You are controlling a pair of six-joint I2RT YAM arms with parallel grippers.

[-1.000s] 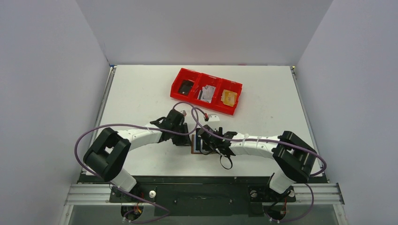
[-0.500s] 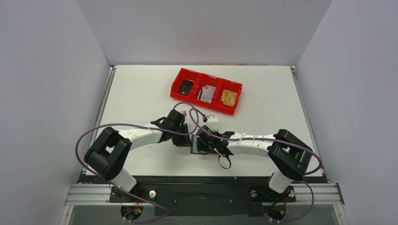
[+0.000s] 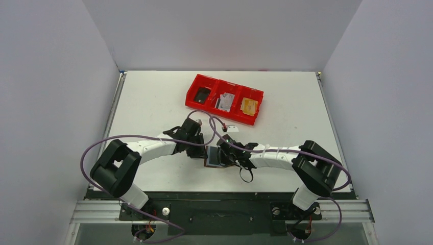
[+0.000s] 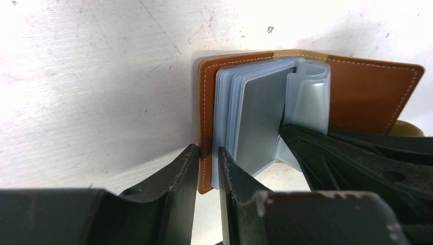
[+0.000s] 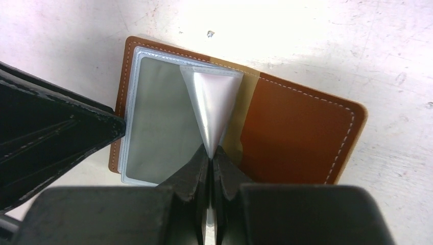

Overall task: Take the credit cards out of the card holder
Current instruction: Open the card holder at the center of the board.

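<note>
Right wrist view: your right jaws are pressed together on a clear sleeve of the card holder, open on the near counter; your left jaws pinch its left cover.

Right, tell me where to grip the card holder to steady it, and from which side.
Probably the stitched rim of the card holder on the left arm's side, approached from there. It sticks out past the clear sleeves, thin enough to pinch; the left gripper has it between its fingers. That leaves room for the right gripper, shut on one lifted sleeve.
</note>
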